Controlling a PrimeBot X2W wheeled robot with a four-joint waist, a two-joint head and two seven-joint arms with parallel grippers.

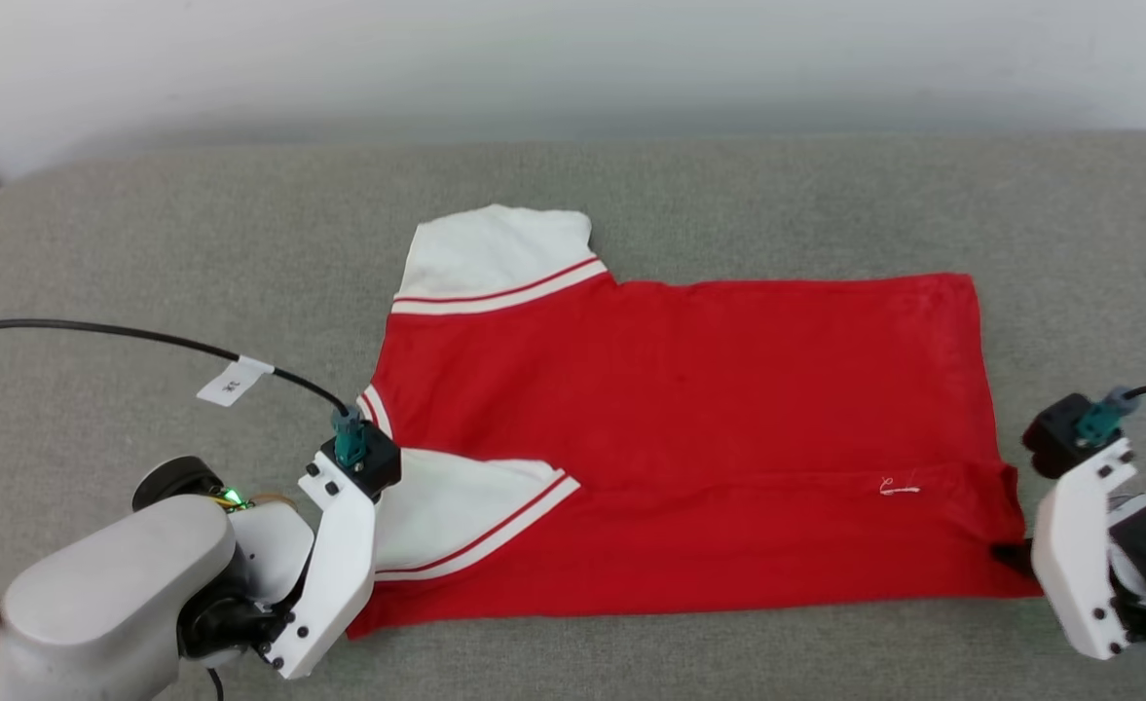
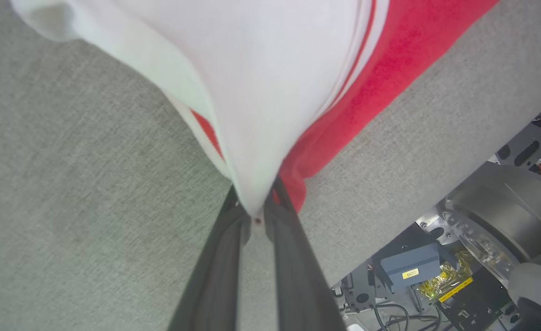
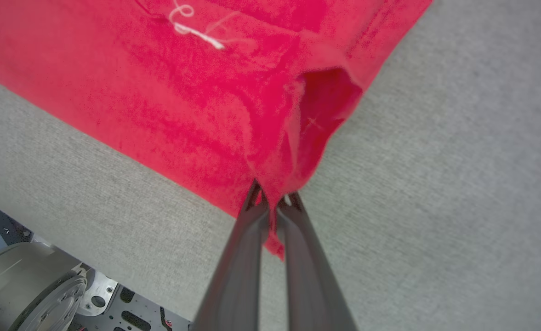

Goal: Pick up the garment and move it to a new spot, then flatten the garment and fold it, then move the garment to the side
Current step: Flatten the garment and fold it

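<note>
The garment (image 1: 689, 428) is a red T-shirt with white, stripe-trimmed sleeves, lying spread across the grey couch cushion (image 1: 144, 243). One sleeve points away from me; the near sleeve is folded over the red body. A small white embroidered mark (image 1: 899, 487) sits near its right end. My left gripper (image 2: 256, 209) is shut on the garment's near-left edge, pinching white sleeve cloth (image 2: 261, 92) and red fabric. My right gripper (image 3: 275, 200) is shut on the garment's (image 3: 183, 105) near-right corner, the red cloth bunched between its fingers.
The cushion's front edge runs just below the garment; beyond it lie the robot's base and electronics (image 2: 435, 276). A black cable with a white tag (image 1: 232, 382) arcs over the cushion at the left. A pale wall (image 1: 573, 58) stands behind the couch.
</note>
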